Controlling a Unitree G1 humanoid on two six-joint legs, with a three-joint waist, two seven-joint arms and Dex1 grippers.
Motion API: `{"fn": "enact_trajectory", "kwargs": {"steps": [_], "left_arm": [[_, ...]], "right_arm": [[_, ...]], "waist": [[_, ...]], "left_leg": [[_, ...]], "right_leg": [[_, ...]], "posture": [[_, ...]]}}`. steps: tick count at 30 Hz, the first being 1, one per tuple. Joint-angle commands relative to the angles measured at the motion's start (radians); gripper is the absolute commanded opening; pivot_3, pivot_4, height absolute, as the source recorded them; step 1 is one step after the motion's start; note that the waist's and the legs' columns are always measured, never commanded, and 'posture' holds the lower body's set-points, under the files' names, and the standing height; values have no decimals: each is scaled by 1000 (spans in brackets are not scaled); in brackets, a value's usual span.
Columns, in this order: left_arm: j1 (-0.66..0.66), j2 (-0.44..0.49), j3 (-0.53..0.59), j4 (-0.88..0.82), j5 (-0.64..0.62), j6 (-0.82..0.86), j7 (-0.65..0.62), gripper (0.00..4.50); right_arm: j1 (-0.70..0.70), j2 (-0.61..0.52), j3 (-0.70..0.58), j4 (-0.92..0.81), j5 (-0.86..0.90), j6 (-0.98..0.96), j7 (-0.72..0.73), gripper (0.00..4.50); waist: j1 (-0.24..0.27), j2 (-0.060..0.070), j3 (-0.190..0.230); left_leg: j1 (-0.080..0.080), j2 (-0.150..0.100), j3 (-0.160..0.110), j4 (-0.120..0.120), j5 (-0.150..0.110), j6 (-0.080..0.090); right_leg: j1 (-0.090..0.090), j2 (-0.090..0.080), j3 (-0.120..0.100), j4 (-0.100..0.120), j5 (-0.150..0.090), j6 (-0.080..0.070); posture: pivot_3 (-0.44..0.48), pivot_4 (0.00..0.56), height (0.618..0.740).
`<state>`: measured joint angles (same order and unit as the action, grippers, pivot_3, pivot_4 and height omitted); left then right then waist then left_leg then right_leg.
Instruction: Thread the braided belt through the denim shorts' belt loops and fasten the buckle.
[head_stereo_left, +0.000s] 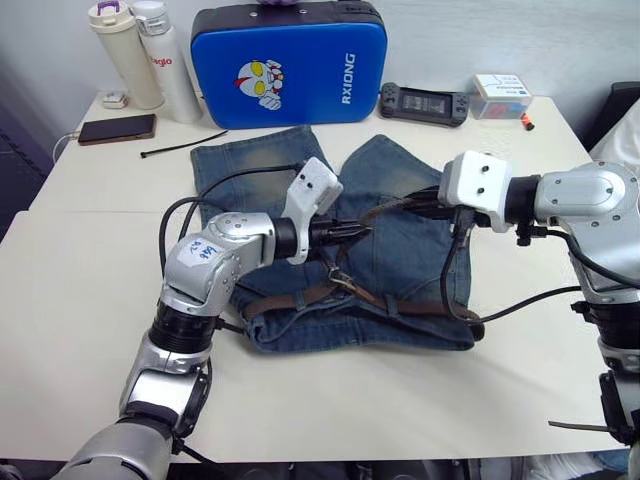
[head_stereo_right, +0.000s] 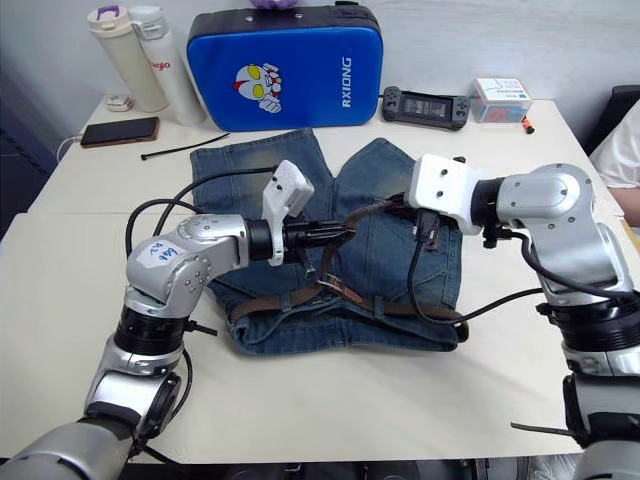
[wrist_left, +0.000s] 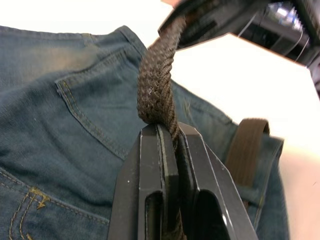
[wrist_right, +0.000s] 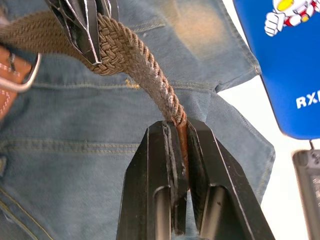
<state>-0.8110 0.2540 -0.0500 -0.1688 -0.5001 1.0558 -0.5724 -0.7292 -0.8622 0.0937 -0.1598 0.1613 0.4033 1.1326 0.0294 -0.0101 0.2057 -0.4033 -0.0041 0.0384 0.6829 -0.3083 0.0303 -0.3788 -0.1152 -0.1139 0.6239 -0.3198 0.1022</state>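
Observation:
The denim shorts (head_stereo_left: 400, 250) lie flat mid-table, waistband toward the near edge. Along that waistband runs the braided belt (head_stereo_left: 300, 297), passing under a belt loop (head_stereo_right: 378, 305), and the silver buckle (head_stereo_right: 340, 285) rests near the waistband's middle. The belt's free end rises off the shorts and stretches between both grippers. My left gripper (wrist_left: 167, 131) is shut on the braid (wrist_left: 156, 85). A short way along the strap, my right gripper (wrist_right: 177, 125) is shut on the brown tip. The buckle (wrist_right: 20, 80) also shows in the right wrist view.
At the back stand a blue padded case (head_stereo_left: 288, 62) and two bottles (head_stereo_left: 125, 55). A phone (head_stereo_left: 117, 128) and a thin black cable tie (head_stereo_left: 183, 146) lie back left, a game console (head_stereo_left: 422, 102) and small box (head_stereo_left: 502, 95) back right. A black arm cable (head_stereo_left: 450, 290) drapes over the shorts.

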Motion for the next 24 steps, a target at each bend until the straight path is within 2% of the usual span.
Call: {"fn": "enact_trajectory", "kwargs": {"steps": [1, 6, 7, 9, 12, 16, 17, 18, 19, 22, 24], "left_arm": [[-37, -54, 138, -28, -126, 135, 57, 0], [-22, -102, 284, -32, -203, 311, 163, 0], [-22, -114, 310, -32, -212, 339, 182, 0], [-16, -158, 388, -44, -247, 421, 219, 0], [-18, -219, 480, -72, -280, 514, 258, 0], [-34, -277, 596, -92, -328, 559, 325, 0], [-34, -284, 615, -95, -343, 559, 344, 0], [-31, -290, 630, -102, -355, 559, 360, 0], [-29, -295, 640, -106, -365, 559, 375, 0], [-1, -318, 664, -130, -400, 559, 426, 0], [20, -330, 667, -147, -422, 559, 455, 0]], "right_arm": [[76, -47, -67, -149, 134, 180, 38, 2151], [170, -36, -128, -232, 263, 382, -21, 4449], [181, -35, -131, -242, 287, 416, -25, 4449], [162, 85, -167, -206, 352, 483, -124, 4449], [142, 192, -205, -164, 412, 548, -208, 3534], [142, 257, -195, -132, 461, 602, -261, 1555], [141, 269, -185, -129, 462, 605, -272, 913], [141, 285, -176, -126, 473, 616, -282, 602], [140, 296, -171, -125, 480, 623, -289, 28], [153, 334, -130, -129, 493, 629, -298, 28], [175, 345, -58, -131, 465, 611, -295, 28]], "waist": [[2, 0, 0], [-3, 0, 0], [-3, 0, 0], [-5, 0, 0], [-6, 0, 0], [-2, 0, 0], [-2, 0, 0], [-2, 0, 0], [-3, 0, 0], [-5, 0, 0], [-6, 0, 0]], "left_leg": [[-1, 0, -1, 0, 0, 0], [0, 0, -1, 0, 0, 0], [0, 0, -1, 0, 0, 0], [0, 0, -1, 0, 0, 0], [1, 0, -1, 0, 0, 0], [0, -1, -1, 0, 0, 0], [0, -1, -1, 0, 0, 0], [0, -1, -1, 0, 0, 0], [0, -1, -1, 0, 0, 0], [0, -1, -1, 0, 0, 0], [1, -1, 0, 0, 0, 0]], "right_leg": [[0, 0, -1, 0, 0, 0], [0, -1, 0, 1, 0, 0], [0, -1, 0, 1, 0, 0], [0, -1, 0, 1, 0, 0], [0, -1, 1, 1, 0, 0], [0, 0, 0, 2, 0, 0], [0, 0, 1, 2, 0, 0], [0, 0, 1, 2, 0, 0], [0, 0, 1, 2, 0, 0], [0, 0, 1, 2, 0, 0], [0, 0, 1, 2, 0, 0]], "posture": [[0, 150, 725], [0, 150, 725], [0, 150, 725], [0, 150, 725], [0, 150, 725], [0, 150, 725], [0, 150, 725], [0, 150, 725], [0, 150, 725], [0, 150, 725], [0, 150, 725]]}}
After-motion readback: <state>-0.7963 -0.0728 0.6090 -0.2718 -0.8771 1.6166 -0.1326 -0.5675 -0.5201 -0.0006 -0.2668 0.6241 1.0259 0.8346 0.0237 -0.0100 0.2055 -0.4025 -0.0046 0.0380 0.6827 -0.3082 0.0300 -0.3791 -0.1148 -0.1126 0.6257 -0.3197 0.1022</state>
